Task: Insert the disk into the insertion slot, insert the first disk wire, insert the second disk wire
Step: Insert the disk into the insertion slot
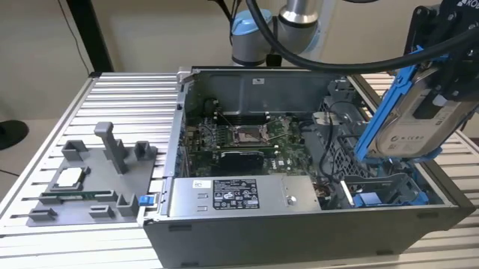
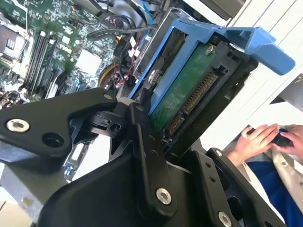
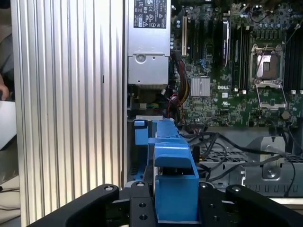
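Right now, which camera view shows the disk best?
The exterior view: the disk hangs upright in the gripper above the case, label visible. The second wrist view shows its green underside and connector; the first wrist view, the end of its blue carrier.

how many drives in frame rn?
1. The disk, in its blue carrier, is held upright by the gripper over the slot, at the exterior view's right. The case may hide others.

Our arm (image 1: pixel 299 14) rises at 12 o'clock in the exterior view; our gripper (image 1: pixel 443 92) sits at 2 o'clock, upright, and we have its jaws clamped on the disk (image 1: pixel 411 129).
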`<state>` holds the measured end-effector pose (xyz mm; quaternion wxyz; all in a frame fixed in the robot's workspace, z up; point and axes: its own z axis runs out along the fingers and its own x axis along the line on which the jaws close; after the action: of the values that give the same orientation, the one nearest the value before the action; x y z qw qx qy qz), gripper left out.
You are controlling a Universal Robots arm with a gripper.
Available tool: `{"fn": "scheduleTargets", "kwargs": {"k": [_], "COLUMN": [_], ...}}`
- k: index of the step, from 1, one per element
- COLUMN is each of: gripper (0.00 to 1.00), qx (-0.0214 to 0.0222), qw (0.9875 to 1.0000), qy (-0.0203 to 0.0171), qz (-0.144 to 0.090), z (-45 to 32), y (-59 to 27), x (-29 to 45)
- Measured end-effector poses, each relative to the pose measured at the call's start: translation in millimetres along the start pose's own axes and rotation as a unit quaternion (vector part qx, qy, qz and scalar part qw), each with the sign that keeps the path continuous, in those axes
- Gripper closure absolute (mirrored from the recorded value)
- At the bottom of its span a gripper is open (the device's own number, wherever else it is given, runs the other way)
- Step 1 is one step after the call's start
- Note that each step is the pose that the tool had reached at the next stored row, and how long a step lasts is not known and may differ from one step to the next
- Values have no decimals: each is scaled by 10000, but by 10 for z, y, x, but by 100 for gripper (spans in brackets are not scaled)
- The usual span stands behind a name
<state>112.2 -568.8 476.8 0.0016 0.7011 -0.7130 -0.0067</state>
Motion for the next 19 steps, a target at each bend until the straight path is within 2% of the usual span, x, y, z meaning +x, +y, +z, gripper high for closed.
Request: {"fn": "scheduleTargets", "kwargs": {"k": [15, 19], "gripper": [100, 100], "qx": [0, 0], "qw": [9999, 9999], "qy": [1, -1], "qz": [-104, -124], "z": [228, 299], "y": [-80, -82], "x": [33, 65]}}
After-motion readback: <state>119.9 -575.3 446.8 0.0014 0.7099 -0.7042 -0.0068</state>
